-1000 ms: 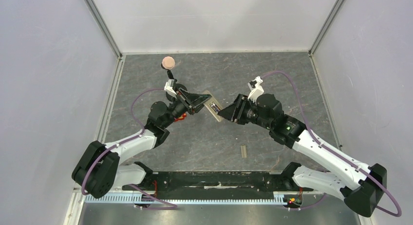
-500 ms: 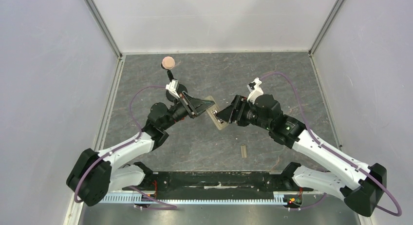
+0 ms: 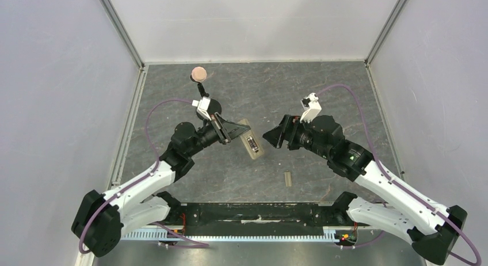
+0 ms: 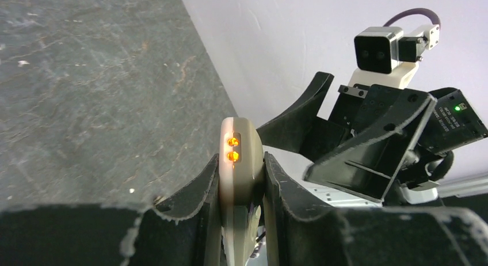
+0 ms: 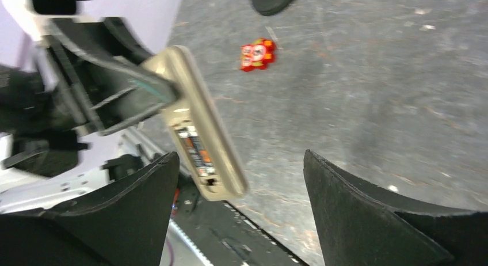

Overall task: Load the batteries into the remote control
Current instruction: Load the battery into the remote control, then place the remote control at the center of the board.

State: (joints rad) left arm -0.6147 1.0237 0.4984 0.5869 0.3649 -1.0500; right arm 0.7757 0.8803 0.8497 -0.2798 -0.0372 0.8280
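The slim rectangular plastic remote control [image 3: 252, 141] hangs above the grey table [image 3: 299, 105], clamped by one end between the fingers of the left gripper [image 3: 235, 128]. Its tan back faces up, and its free end points toward the near edge. The battery bay in that back lies uncovered. In the right wrist view a small dark cylindrical battery [image 5: 194, 146] with orange markings sits inside the bay — blur hides whether a second lies with it. Two orange lights [image 4: 232, 149] glow on the remote's clamped end.
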